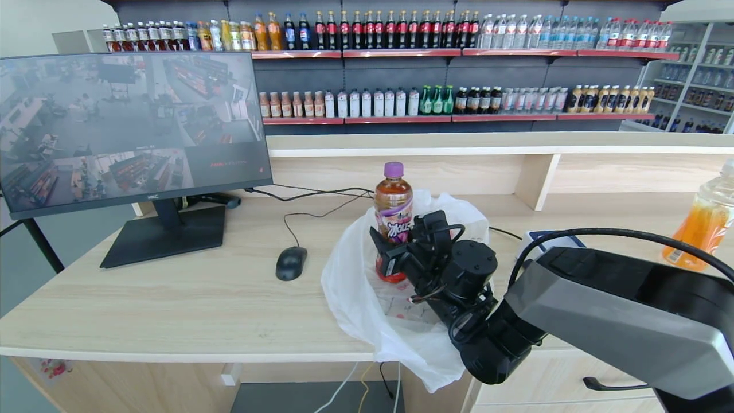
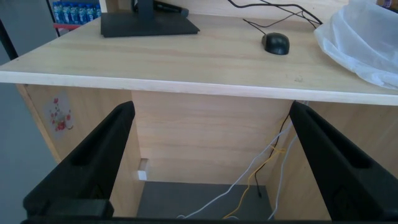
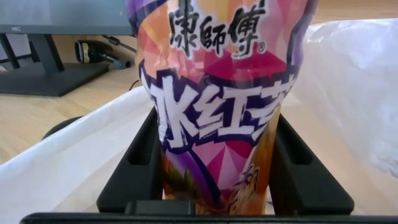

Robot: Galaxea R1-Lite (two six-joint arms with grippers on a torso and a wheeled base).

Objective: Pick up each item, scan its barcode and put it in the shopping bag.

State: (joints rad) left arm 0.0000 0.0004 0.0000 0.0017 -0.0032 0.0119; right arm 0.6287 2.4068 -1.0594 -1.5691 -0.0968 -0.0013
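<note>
A pale wood-grain counter (image 1: 172, 304) carries a crumpled white plastic shopping bag (image 1: 355, 287) near its front edge. To the bag's left lie a black computer mouse (image 1: 291, 263) and a black flat-screen monitor (image 1: 132, 126). The right gripper (image 1: 395, 255) has its jaws clamped on a purple-capped bottle of reddish drink (image 1: 393, 201), held upright at the bag's open mouth. The left gripper (image 2: 212, 109) hangs below the counter's front edge, jaws wide apart. An orange juice bottle (image 1: 702, 229) shows far right. Red-edged shelves of bottled drinks (image 1: 401, 54) line the back wall.
</note>
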